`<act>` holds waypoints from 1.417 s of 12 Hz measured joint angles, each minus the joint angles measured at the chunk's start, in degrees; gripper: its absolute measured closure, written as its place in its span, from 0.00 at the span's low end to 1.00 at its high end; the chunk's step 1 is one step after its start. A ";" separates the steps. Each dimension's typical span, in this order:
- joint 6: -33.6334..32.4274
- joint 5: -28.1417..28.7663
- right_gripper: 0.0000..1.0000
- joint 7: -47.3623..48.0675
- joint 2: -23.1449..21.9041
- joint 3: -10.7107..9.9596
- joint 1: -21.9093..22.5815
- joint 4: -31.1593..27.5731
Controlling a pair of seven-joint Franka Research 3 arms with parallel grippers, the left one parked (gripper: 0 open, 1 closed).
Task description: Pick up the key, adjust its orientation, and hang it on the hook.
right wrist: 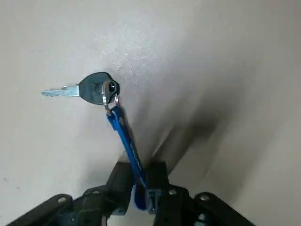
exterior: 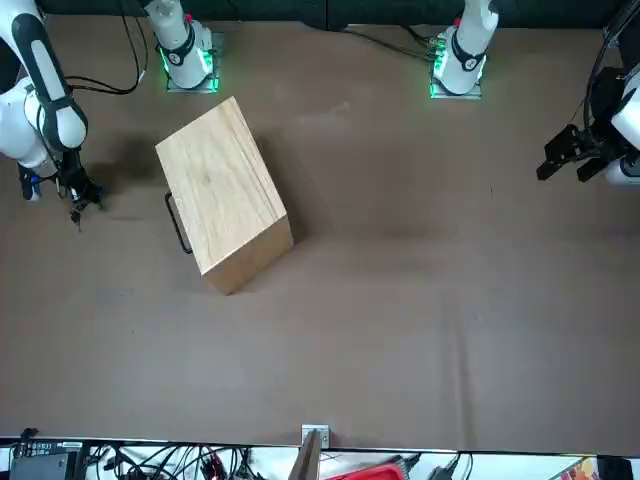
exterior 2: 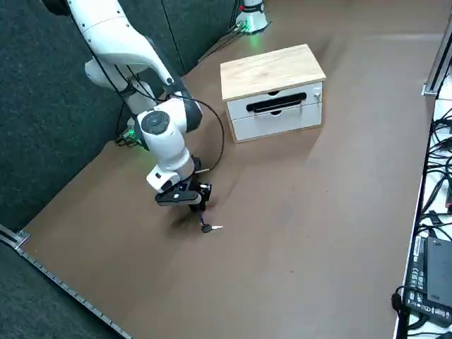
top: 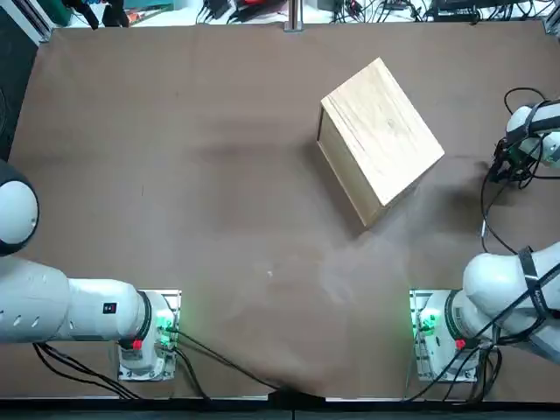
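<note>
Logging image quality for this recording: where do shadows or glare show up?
Right wrist view: dark, soft shadow beside the right gripper, faint sparkle near the key. Top view: soft shadow left of the wooden box, pale sheen mid-table.

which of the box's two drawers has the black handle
The upper drawer, under the wooden top; the lower one has no handle. The right gripper holds the blue strap over the table.
</note>
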 joint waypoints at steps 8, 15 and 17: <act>-5.29 0.00 0.96 0.23 -3.46 2.79 0.13 1.02; -28.92 0.01 0.96 -0.32 -11.96 8.20 2.81 13.63; -33.51 0.01 0.96 -1.62 -12.03 8.74 4.69 18.17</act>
